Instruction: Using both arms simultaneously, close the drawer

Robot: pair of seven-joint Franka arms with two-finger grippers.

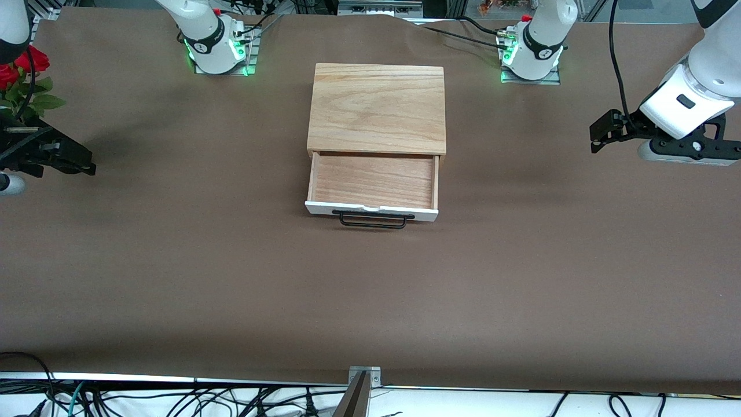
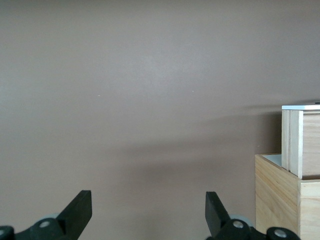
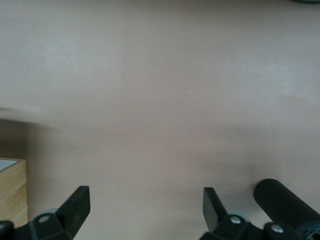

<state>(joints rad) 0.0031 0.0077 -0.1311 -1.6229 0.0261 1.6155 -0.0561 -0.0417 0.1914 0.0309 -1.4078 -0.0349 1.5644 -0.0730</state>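
One drawer [image 1: 373, 188] stands pulled out of a small light-wood box [image 1: 377, 108] at the middle of the brown table [image 1: 370, 289], its white front panel [image 1: 370, 209] and thin black wire handle [image 1: 373, 220] on the side nearer the front camera. The tray holds nothing. Both arms wait well apart from it, each above bare tabletop. The left gripper [image 1: 602, 136] hangs over the table toward the left arm's end, fingers [image 2: 80, 210] spread wide with nothing between them; its wrist view catches the edge of the box and the open drawer. The right gripper [image 1: 75, 162] hangs over the right arm's end, fingers [image 3: 77, 205] likewise spread and holding nothing. Red roses [image 1: 23, 75] with green leaves show by the right arm at that end.
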